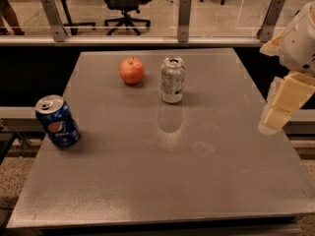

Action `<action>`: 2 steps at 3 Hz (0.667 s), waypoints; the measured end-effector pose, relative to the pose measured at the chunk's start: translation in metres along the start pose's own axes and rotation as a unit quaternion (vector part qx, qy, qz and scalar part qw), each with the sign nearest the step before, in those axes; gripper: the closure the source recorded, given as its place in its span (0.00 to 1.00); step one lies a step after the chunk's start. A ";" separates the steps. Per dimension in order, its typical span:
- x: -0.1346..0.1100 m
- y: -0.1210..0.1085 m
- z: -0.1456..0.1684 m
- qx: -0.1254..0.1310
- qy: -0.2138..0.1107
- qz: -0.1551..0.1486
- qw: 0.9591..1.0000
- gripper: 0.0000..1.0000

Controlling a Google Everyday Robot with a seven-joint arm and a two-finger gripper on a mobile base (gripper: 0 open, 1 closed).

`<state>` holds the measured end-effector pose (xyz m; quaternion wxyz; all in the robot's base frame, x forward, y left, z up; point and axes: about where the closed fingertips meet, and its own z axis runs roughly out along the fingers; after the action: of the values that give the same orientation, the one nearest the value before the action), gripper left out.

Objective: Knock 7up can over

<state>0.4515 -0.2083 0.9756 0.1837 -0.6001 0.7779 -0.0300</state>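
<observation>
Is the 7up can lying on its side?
No, the 7up can stands upright, with the gripper at the right edge of the table.

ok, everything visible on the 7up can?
The 7up can is silver-white aluminium with green markings and a silver pull-tab top. It stands upright on the grey table, toward the far edge, just right of the apple without touching it. Only the table touches it. The end effector hangs well off to its right, near the table's right edge.
</observation>
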 end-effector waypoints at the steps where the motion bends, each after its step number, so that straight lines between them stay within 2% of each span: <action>1: -0.020 -0.018 0.021 0.003 -0.033 0.011 0.999 0.00; 2: -0.036 -0.031 0.041 0.006 -0.053 0.026 0.998 0.00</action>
<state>0.5008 -0.1759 0.9544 0.2294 -0.5796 0.7819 0.0021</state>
